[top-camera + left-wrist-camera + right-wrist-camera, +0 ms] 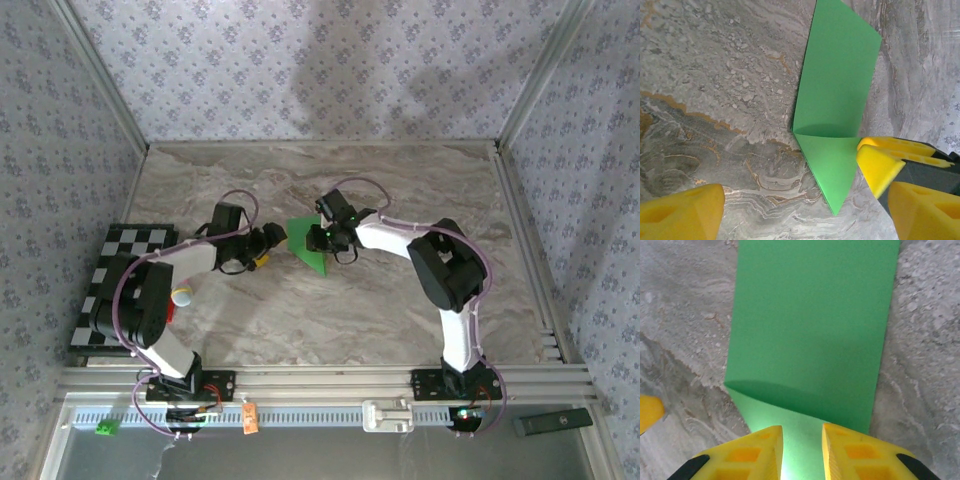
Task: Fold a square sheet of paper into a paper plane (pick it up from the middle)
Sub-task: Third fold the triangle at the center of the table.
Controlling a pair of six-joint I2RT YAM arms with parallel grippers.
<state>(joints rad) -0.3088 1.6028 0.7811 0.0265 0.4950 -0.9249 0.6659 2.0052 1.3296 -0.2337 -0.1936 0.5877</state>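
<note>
The square sheet of paper [305,243] is bright green and partly folded, lying mid-table between both grippers. In the left wrist view the paper [835,100] has a cross crease, and a triangular part ends in a point near my fingers. My left gripper [805,210] is open wide just short of that point, holding nothing. My right gripper [802,437] is over the paper [810,330] with a narrow gap between its jaws; flat paper shows in the gap, not pinched. The right gripper's yellow fingers [880,167] sit at the paper's edge. In the top view the left gripper [266,240] and right gripper [322,238] face each other.
A black-and-white checkered board [120,275] lies at the left table edge under the left arm. A tiny green cube [104,428], an orange tag [250,417] and a black bar [555,422] sit beyond the front rail. Metal frame posts and patterned walls enclose the marble table [400,310].
</note>
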